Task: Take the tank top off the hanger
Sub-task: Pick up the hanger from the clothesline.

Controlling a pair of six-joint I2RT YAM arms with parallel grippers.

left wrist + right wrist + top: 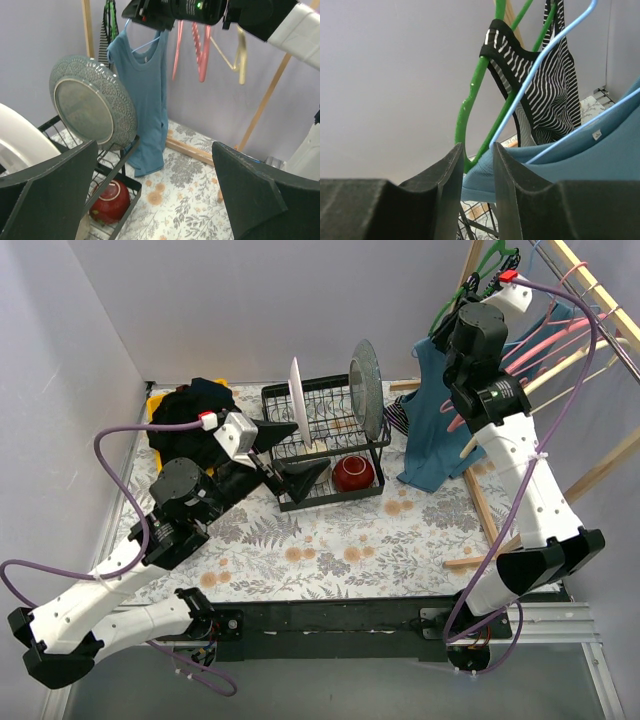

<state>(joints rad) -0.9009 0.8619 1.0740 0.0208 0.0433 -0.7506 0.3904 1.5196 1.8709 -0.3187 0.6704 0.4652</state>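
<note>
The left gripper (290, 453) hovers high over the floral-patterned table cover (330, 545), its claw spread fully wide and holding nothing. Just beyond it stands a black wire dish rack (325, 405) with an upright white plate (296, 395), a grey embossed plate (365, 380) and, on the lower tier, a red bowl (352, 473). To the far left lies a heap of dark clothes (190, 405).

Behind the rack on the right, the blue cotton tank top (430, 430) hangs from a thin light-blue hanger (540, 65) on the wooden clothes rail (590, 290), its hem reaching the table. The right gripper (477, 147) is raised at the top's shoulder. Its claw is narrowed to a slim gap with blue fabric showing in it, but whether the fabric is pinched cannot be told.

A small white tag (596, 134) sits on the top, and the left wrist camera catches white print on the right arm's black housing; neither can be read.

The right wrist view shows a green plastic hanger (475, 95) and a black-and-white striped garment (545, 85) close behind the blue hanger. Only the left wrist view shows the tank top full length, with pink hangers (200, 50) and a cream hanger (240, 50) alongside it. Only the overhead view shows both arms in full.
</note>
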